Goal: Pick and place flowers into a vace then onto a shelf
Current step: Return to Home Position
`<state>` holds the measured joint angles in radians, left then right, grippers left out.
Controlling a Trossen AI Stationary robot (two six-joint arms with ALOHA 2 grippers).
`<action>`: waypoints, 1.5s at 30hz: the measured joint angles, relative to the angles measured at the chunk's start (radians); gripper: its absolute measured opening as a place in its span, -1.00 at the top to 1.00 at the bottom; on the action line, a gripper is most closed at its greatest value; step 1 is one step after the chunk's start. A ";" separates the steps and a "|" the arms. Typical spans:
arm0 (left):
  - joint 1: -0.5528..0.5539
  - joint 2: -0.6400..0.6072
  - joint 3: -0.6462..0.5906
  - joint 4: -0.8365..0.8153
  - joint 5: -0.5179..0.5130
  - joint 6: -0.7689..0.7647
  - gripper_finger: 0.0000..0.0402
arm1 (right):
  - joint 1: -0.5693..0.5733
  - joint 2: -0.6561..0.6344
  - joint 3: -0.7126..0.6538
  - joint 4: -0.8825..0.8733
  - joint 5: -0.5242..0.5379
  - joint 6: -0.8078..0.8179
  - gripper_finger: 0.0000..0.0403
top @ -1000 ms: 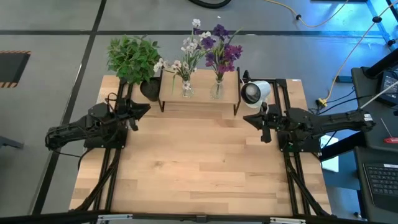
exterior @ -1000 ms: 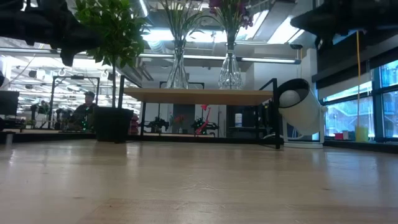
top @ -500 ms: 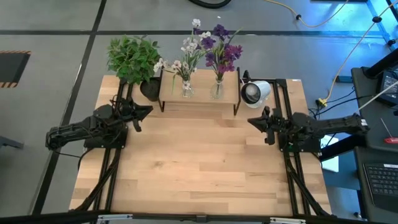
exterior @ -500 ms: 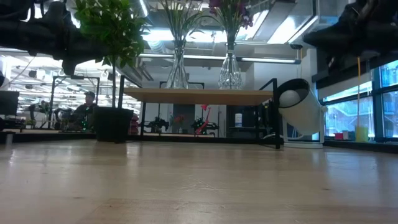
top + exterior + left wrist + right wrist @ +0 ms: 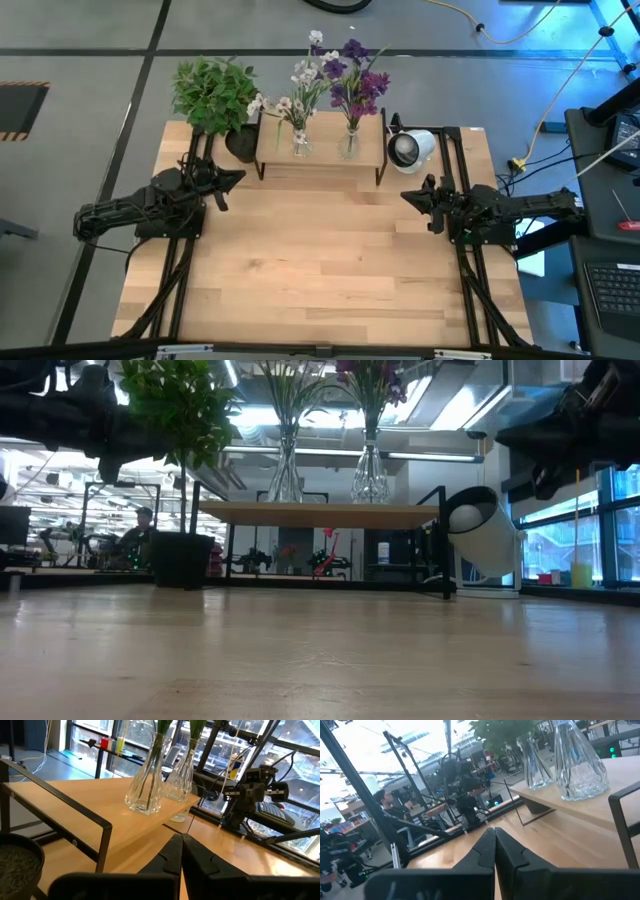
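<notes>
The right gripper [image 5: 408, 197], clenched with its 2 dark fingers pressed together and grasping nothing, is hanging above the light wooden desk [image 5: 320, 265] at centre right of the high view. It is pointing left and a little up the frame. The left gripper [image 5: 228, 178], likewise clenched on nothing, is hanging at centre left and pointing right.

Between and above them in the frame, the small raised shelf with a light wooden plank top and thin black metal legs [image 5: 322, 157] is standing at upper centre. Its long axis is running left to right. On it, 2 transparent glass vases are standing upright side by side. The left vase [image 5: 300, 145] is holding the white-pink flowers [image 5: 302, 82] and the right vase [image 5: 349, 146] is holding the purple flowers [image 5: 353, 80].

Both grippers are apart from the shelf, and the left gripper looks slightly nearer to its corner. The placing looks done, so any homing move is probably calling for both arms to pull down the frame, away from the shelf legs. That way nothing is nudging the vases.
</notes>
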<state>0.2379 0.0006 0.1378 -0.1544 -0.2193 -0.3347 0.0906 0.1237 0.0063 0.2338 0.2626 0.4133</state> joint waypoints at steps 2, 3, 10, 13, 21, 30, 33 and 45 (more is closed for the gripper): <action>0.000 0.000 0.000 0.000 0.000 -0.003 0.99 | 0.000 -0.004 0.000 0.000 0.000 0.000 0.99; 0.000 0.000 0.000 -0.001 0.001 -0.002 0.99 | 0.000 -0.004 0.000 -0.007 0.000 -0.001 0.99; 0.000 0.000 0.000 0.000 -0.005 0.005 0.99 | 0.000 -0.004 0.000 -0.056 0.000 0.001 0.99; 0.000 0.000 0.000 -0.003 -0.007 0.009 0.99 | 0.000 -0.004 0.000 -0.057 0.000 -0.003 0.99; 0.000 0.000 0.000 -0.007 -0.026 0.031 0.99 | 0.000 -0.004 0.000 -0.091 0.000 0.018 0.99; 0.000 0.006 -0.094 0.107 -0.075 0.039 0.99 | 0.000 -0.004 0.000 -0.092 -0.001 0.027 0.99; 0.000 0.029 -0.114 0.207 -0.099 0.092 0.99 | 0.000 -0.003 0.000 -0.095 -0.001 0.027 0.99; 0.000 0.028 -0.115 0.203 -0.208 0.113 0.97 | 0.000 -0.002 0.000 -0.097 -0.001 0.025 0.99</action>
<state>0.2375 0.0284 0.0227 0.0490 -0.4274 -0.2214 0.0902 0.1215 0.0067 0.1368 0.2616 0.4388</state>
